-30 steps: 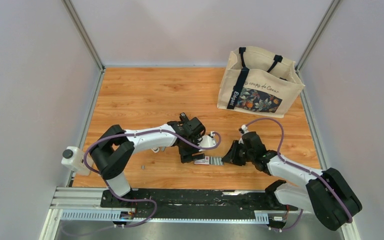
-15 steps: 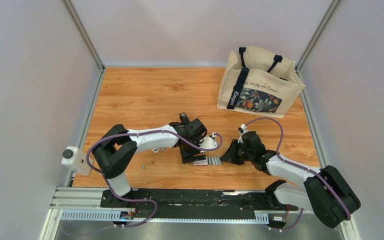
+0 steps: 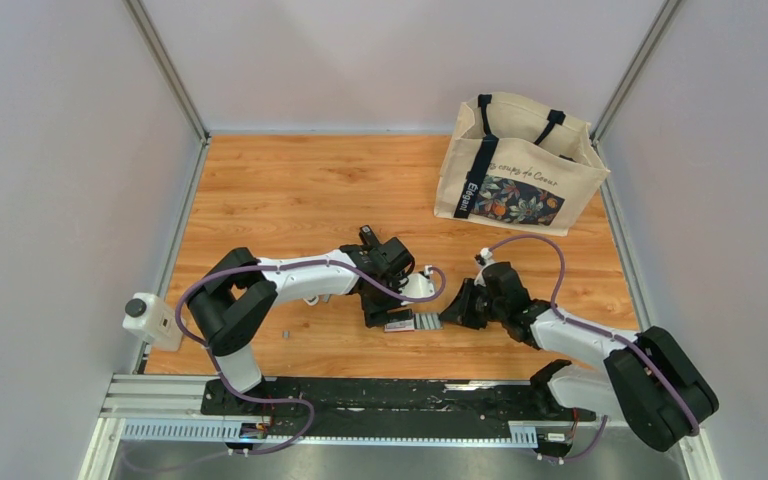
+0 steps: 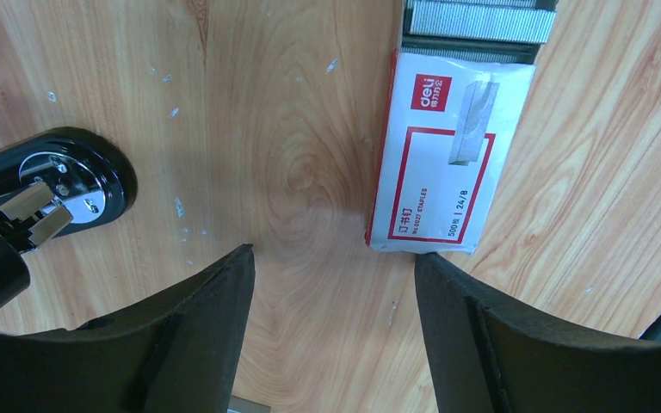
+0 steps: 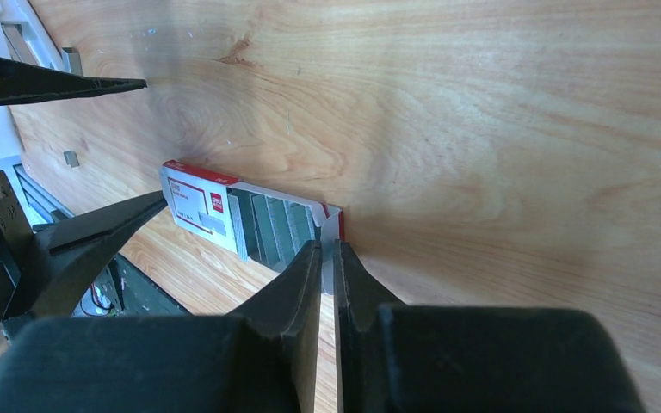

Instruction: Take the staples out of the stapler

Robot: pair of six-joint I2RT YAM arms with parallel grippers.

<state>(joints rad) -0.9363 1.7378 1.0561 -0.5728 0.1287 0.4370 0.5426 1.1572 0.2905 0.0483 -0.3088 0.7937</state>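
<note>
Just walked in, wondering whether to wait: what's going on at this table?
The right gripper is shut on the end flap of a staple box, whose tray of staple strips is slid out. The left gripper hangs open over the box's other end. The black stapler lies beside it, not gripped.

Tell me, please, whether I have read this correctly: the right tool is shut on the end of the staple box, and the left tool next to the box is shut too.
Not quite: the left tool is open, its fingers standing well apart, as the left wrist view shows. The right tool is indeed shut on the end of the staple box.
</note>
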